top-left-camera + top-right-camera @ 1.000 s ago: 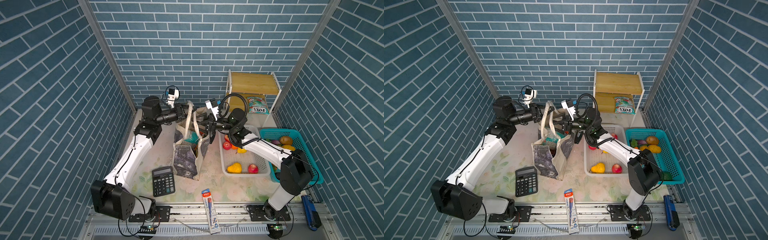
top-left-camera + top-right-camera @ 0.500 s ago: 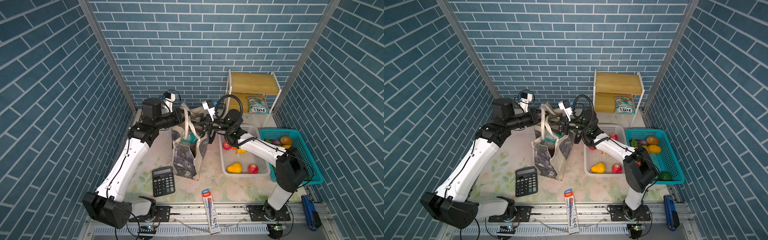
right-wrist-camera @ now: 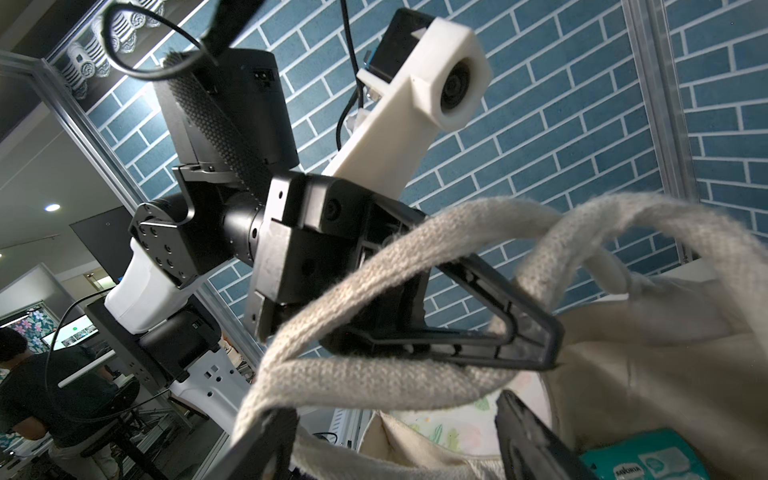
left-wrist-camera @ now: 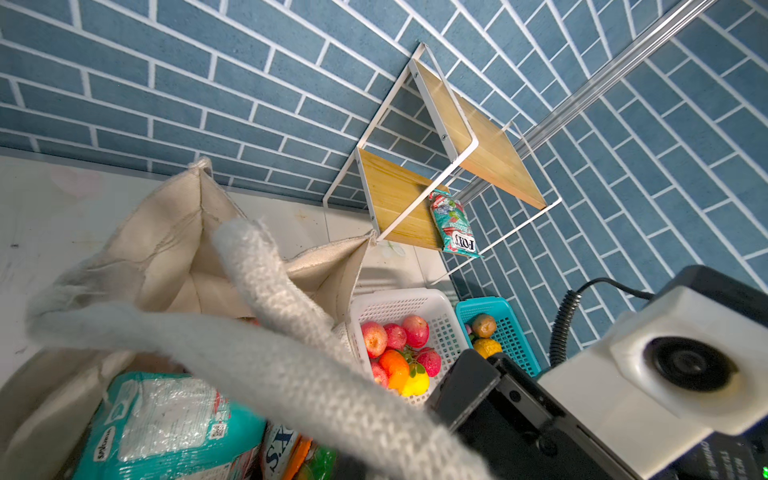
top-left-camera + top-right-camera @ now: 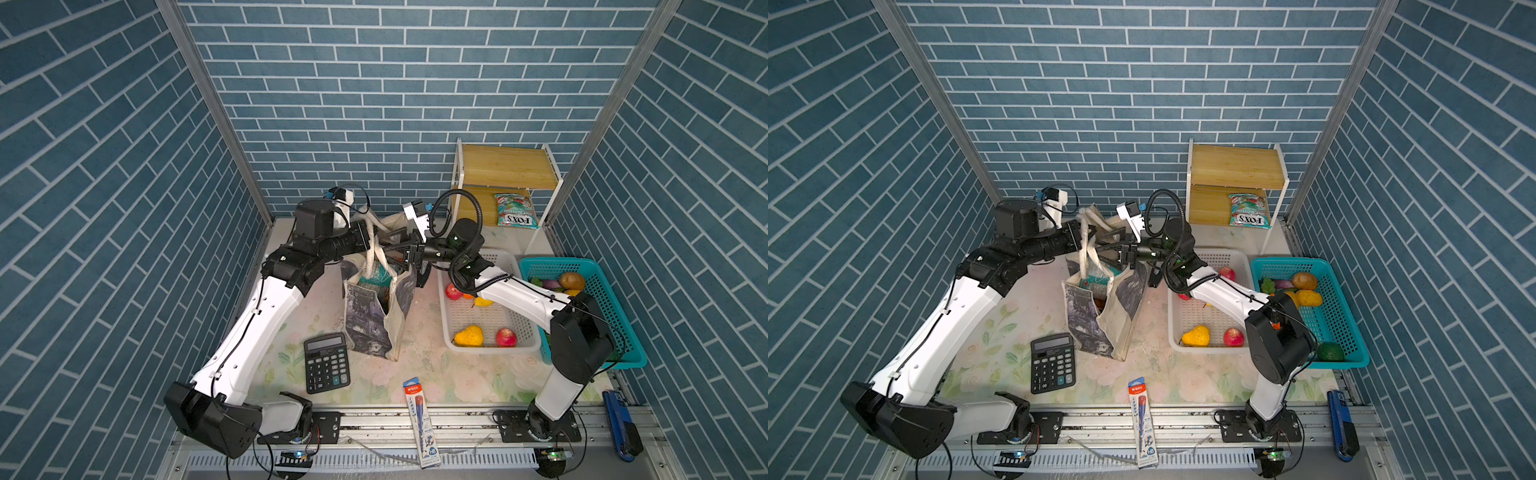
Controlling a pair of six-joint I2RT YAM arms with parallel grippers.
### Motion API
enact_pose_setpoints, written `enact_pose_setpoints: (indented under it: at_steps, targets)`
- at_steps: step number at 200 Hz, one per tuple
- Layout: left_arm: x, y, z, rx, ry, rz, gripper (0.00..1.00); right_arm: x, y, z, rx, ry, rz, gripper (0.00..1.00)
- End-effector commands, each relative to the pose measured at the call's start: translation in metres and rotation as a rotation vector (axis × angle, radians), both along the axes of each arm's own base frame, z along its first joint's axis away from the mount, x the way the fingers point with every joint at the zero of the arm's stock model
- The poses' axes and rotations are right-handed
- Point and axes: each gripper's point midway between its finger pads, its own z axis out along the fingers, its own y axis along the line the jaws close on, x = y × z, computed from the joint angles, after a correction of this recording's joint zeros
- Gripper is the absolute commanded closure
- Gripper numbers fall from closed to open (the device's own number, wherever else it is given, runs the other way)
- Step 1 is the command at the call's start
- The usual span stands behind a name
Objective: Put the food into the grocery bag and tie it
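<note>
The cream grocery bag stands mid-table with its mouth open. Its strap handles are pulled up above it. My left gripper is shut on a strap over the bag's mouth. My right gripper faces it, open, with a strap lying across the gap between its fingers. Inside the bag lie a teal packet and FOX'S packets. More food sits outside: fruit in the white basket and a FOX'S packet on the shelf.
The white basket and a teal basket holding fruit stand right of the bag. A wooden shelf is at the back right. A black calculator and a pencil pack lie near the front edge.
My right gripper has shifted a little left toward the straps and its jaws have spread wider. My left gripper, still shut on the strap, has dropped slightly over the bag.
</note>
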Motion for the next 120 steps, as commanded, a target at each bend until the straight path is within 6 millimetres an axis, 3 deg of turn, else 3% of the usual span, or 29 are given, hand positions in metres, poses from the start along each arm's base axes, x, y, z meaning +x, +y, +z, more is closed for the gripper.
enact_pose_setpoints:
  at_steps: [1,72,120]
  targets:
    - [0.026,0.033,-0.076,0.219,0.136,0.165,1.0,-0.08,-0.015,0.076,0.197,-0.267,0.204,0.23]
    - [0.034,0.038,-0.105,0.273,0.155,0.193,1.0,-0.097,-0.017,0.07,0.19,-0.274,0.255,0.24]
    - [0.04,0.037,-0.113,0.274,0.148,0.193,1.0,-0.109,-0.016,0.067,0.191,-0.276,0.315,0.27]
